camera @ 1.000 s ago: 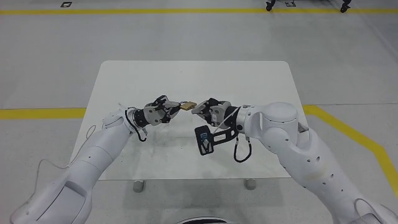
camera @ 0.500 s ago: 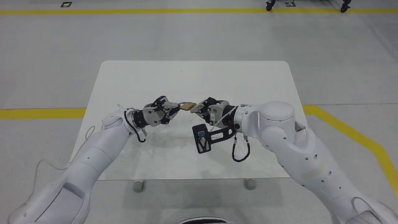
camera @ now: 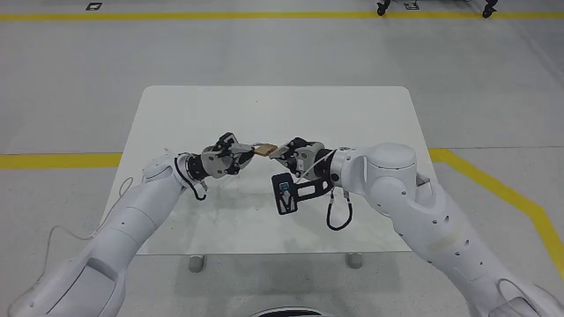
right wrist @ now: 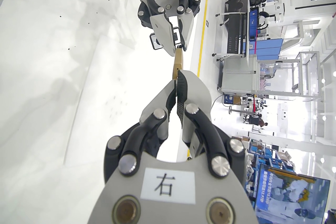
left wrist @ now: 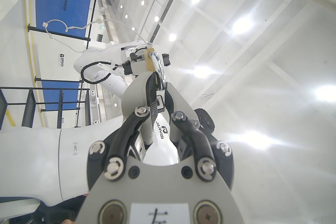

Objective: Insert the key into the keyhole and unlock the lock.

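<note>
Above the middle of the white bench [camera: 352, 114] the two arms meet tip to tip, both tools held clear of its surface. The left tool [camera: 240, 151] has its fingers pressed together on the silver shackle [left wrist: 160, 72] of a small brass padlock [camera: 263, 150], so the lock body sticks out past the fingertips towards the other arm. The shackle sits seated in the body, and the lock hangs in the air between the two tools rather than lying on the bench. The right tool [camera: 284, 151] faces it from the opposite side, its fingers [right wrist: 183, 88] closed tight with the ribbed pads almost meeting, pinching the key [right wrist: 176, 72]. The brass-coloured piece beyond the fingertips is the padlock body; the key is hidden between the fingers and the lock. In the right wrist view the fingertips line up with the end of the padlock body, the body making one straight brass line from one tool to the other. How far the blade sits inside the keyhole cannot be told, because the joint is too small and is seen edge-on. Both arms reach in from the near edge of the bench, the left one low and stretched out, the right one bent at the elbow.
</note>
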### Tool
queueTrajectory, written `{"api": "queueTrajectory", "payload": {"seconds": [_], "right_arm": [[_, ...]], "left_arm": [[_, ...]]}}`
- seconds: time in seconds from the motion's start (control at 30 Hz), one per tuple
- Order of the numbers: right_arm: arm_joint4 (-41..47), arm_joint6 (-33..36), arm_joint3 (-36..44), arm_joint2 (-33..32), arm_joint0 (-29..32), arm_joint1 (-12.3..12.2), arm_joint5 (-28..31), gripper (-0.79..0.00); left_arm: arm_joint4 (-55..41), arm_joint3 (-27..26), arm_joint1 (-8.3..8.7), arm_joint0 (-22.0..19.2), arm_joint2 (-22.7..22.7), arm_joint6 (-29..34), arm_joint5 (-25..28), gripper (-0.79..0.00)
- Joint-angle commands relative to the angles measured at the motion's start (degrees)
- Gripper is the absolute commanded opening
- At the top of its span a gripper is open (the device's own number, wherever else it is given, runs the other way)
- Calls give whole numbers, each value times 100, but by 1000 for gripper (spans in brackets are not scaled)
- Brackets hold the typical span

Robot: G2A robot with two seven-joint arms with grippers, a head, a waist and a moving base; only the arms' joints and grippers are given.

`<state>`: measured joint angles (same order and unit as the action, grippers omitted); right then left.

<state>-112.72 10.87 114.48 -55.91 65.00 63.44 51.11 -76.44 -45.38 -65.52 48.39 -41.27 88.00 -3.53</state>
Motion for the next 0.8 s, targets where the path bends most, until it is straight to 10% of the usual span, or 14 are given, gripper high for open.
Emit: {"api": "queueTrajectory", "payload": {"seconds": [0.0,0.4,0.47,0.5,0.77], "right_arm": [[1,21,12,9,-2,1,-2,-440],[104,88,118,-169,126,-20,-228,-480],[158,111,172,-295,210,-33,-349,-382],[187,165,221,-369,271,-40,-427,-37],[222,224,325,-466,356,-51,-512,0]], "left_arm": [[-18,-6,8,-7,2,0,32,-785],[-55,11,51,-23,0,0,317,-785],[50,16,61,-45,0,0,563,-785],[114,22,68,-57,0,0,715,-785],[926,143,96,-162,-147,-79,2062,-785]]}}
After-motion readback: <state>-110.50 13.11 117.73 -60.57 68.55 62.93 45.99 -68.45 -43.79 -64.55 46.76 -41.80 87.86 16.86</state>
